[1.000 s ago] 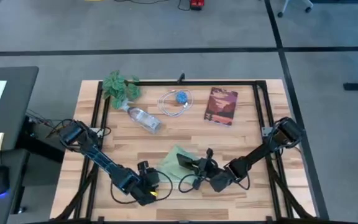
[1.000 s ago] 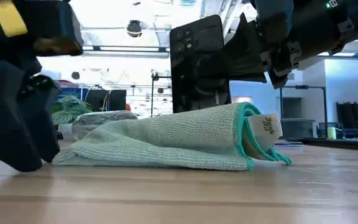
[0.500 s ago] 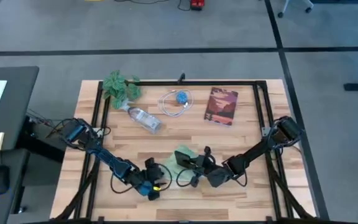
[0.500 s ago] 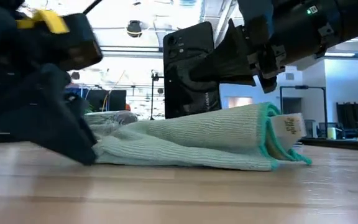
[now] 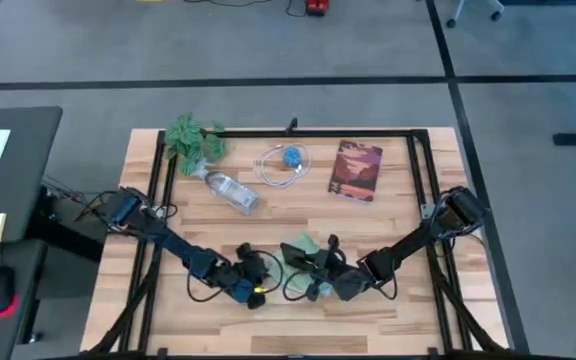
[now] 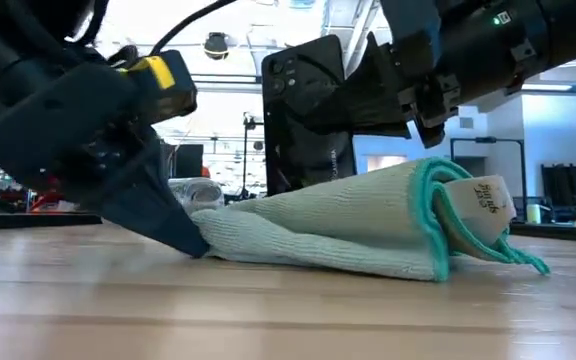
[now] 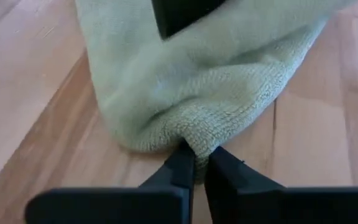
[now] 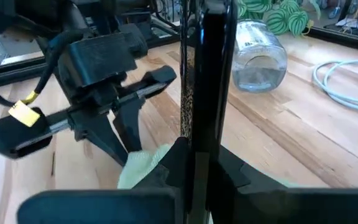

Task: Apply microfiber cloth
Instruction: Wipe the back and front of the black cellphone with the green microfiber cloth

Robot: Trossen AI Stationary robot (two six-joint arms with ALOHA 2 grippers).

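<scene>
Our left hand [image 7: 196, 163] pinched the cloth [image 6: 338, 230], bunched near-centre on the counter [image 6: 268, 320], while our right hand [image 8: 194, 165] clamped the phone [image 6: 303, 115] above; a thin pinch could slip.

On the table [image 5: 388, 215] the cloth [image 5: 303, 250] lies near the front edge, between the left gripper [image 5: 266, 276] and the right gripper [image 5: 313, 262]. At the back stand the plant [image 5: 194, 138], bottle [image 5: 233, 191], cable [image 5: 284, 165] and book [image 5: 356, 170], from left to right.
</scene>
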